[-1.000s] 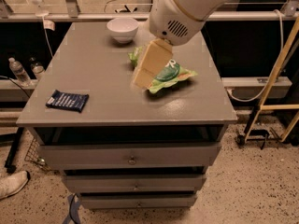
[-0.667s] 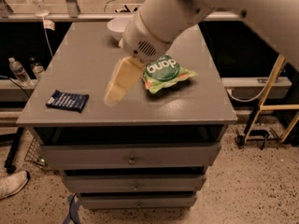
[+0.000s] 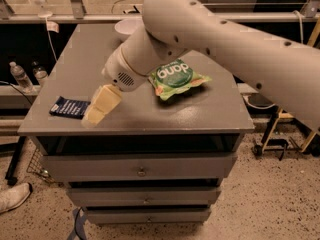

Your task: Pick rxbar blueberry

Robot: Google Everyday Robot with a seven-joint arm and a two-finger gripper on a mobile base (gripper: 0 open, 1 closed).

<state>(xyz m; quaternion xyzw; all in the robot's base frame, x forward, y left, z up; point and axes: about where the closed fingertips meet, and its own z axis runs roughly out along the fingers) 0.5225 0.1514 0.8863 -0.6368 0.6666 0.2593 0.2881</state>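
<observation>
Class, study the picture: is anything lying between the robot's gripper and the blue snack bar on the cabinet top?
Nothing visible does. The gripper is right beside the blue snack bar, near the front corner of the cabinet top. The green bag lies on the gripper's other side, out of the path.

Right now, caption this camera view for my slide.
Gripper poised beside the rxbar blueberry on the cabinet, green snack bag farther back.

Left of the frame's centre, the gripper (image 3: 95,116) hangs just beside the blue snack bar (image 3: 69,107), perhaps touching it, on the grey cabinet (image 3: 150,115).
</observation>
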